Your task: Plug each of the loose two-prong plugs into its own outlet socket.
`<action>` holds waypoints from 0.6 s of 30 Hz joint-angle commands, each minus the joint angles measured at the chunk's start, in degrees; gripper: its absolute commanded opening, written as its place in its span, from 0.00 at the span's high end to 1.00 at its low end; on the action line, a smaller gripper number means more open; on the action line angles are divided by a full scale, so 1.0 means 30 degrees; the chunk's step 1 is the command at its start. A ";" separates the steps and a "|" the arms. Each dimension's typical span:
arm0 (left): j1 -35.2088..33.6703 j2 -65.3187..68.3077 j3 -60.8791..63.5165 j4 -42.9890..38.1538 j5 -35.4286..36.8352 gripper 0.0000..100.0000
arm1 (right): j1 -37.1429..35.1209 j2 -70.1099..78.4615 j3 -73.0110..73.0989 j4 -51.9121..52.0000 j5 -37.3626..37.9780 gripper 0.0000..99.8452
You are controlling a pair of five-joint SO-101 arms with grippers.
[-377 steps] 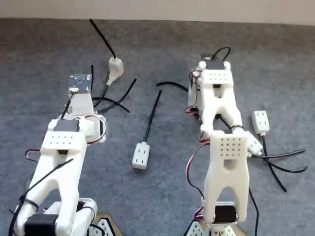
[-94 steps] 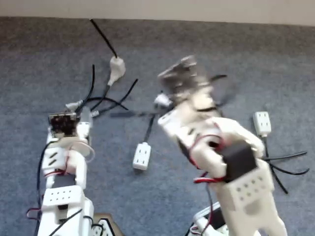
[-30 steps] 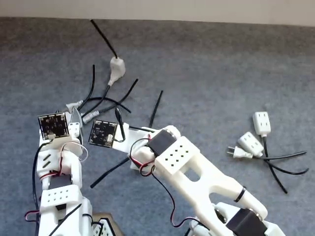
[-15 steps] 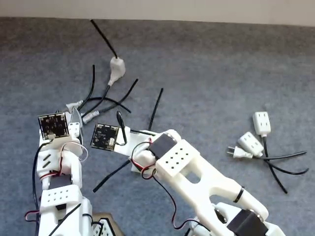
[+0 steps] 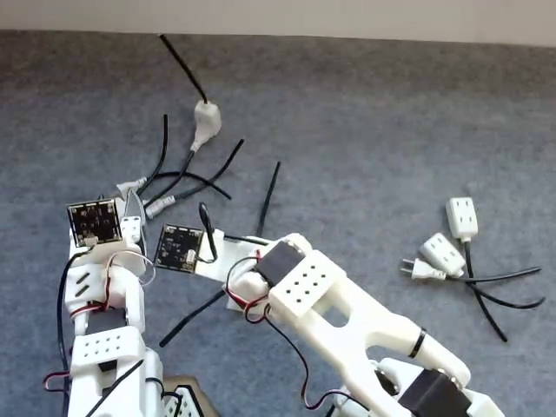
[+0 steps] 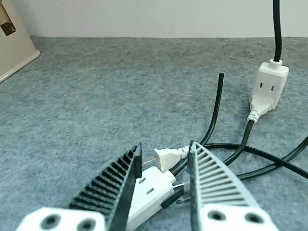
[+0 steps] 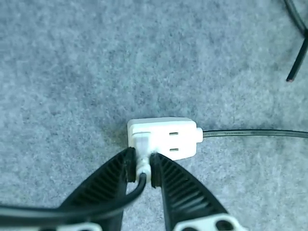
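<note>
My right gripper point(image 7: 141, 161) is shut on a white two-prong plug point(image 7: 142, 153) whose black cord trails back between the fingers. The plug is pressed against one end of a white outlet socket point(image 7: 168, 137) lying on the grey carpet. In the high view the right arm point(image 5: 304, 287) stretches across to the centre-left and covers that socket. My left gripper point(image 6: 164, 147) is open low over the carpet, with a loose white plug and a white socket lying between and just beyond its fingers. In the high view the left gripper point(image 5: 135, 200) sits beside them point(image 5: 159, 207).
Another white socket point(image 5: 202, 122) point(image 6: 267, 86) with a black cord lies farther out. Black cords point(image 5: 204, 178) cross the carpet near the left gripper. At the right lie a socket point(image 5: 459, 215), a second socket point(image 5: 443, 254) and a plug point(image 5: 415, 269) with tangled cords.
The right arm has moved far to the left with the plug, and the socket's cord end swung a little. The left arm has moved back and up a little.
</note>
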 commanded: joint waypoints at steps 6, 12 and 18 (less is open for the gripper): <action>-0.0190 -0.0190 0.0308 -0.0234 -0.0029 0.84 | 0.0864 0.4322 -0.0689 -0.0337 -0.0264 0.99; -0.0190 -0.0190 0.0308 -0.0234 -0.0029 0.84 | 0.0806 0.4850 -0.1128 -0.0337 -0.0410 0.99; -0.0190 -0.0190 0.0308 -0.0234 -0.0059 0.84 | 0.0923 0.2593 -0.1128 -0.0308 -0.2344 0.87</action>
